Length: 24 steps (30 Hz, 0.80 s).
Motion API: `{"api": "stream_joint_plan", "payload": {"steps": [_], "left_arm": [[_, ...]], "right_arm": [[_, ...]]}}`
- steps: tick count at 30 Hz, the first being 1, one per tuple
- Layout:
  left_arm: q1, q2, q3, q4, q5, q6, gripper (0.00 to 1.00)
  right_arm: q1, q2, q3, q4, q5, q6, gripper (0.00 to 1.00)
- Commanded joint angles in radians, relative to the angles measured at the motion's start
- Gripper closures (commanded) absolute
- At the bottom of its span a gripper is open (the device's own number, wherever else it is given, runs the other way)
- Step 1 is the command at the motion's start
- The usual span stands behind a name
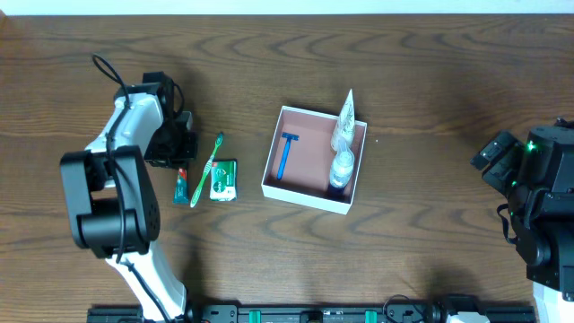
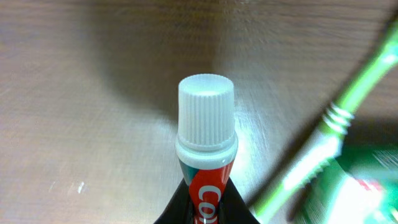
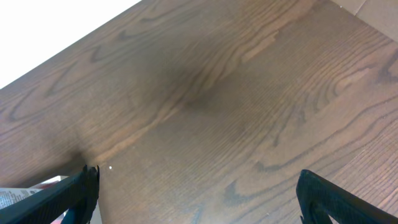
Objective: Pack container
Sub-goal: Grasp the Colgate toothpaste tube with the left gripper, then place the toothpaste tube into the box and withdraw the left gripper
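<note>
The container (image 1: 271,161), a shallow white-walled box with a reddish-brown inside, stands mid-table and holds a blue razor (image 1: 285,154), a clear bottle (image 1: 342,167) and a white tube (image 1: 347,109). My left gripper (image 1: 178,160) is shut on the cap end of a green and red toothpaste tube (image 1: 182,187) left of the container. In the left wrist view the jaws (image 2: 205,202) pinch the green and red tube (image 2: 208,186), with its white cap pointing away. My right gripper (image 1: 491,154) is open and empty at the far right, its fingers spread wide over bare wood (image 3: 196,186).
A green toothbrush (image 1: 208,169) and a small green packet (image 1: 223,179) lie just right of the toothpaste, between it and the container. The toothbrush (image 2: 348,106) also shows blurred in the left wrist view. A corner of the container (image 3: 18,198) shows at the lower left of the right wrist view.
</note>
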Motion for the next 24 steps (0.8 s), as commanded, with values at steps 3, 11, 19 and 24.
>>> {"api": "stream_joint_plan", "payload": {"steps": [3, 11, 19, 24], "left_arm": [[-0.072, -0.242, 0.05, -0.042, 0.025, -0.106, 0.94], [-0.414, -0.465, 0.049, 0.007, 0.101, -0.107, 0.94], [-0.628, -0.343, 0.01, 0.183, 0.07, -0.156, 0.94], [-0.641, -0.203, 0.01, 0.28, 0.053, -0.206, 0.94]], "right_arm": [[-0.006, -0.002, 0.003, 0.0, 0.01, 0.015, 0.01], [-0.006, -0.002, 0.003, 0.0, 0.01, 0.015, 0.01], [-0.006, -0.002, 0.003, 0.0, 0.01, 0.015, 0.01], [-0.006, -0.002, 0.003, -0.001, 0.01, 0.015, 0.01]]}}
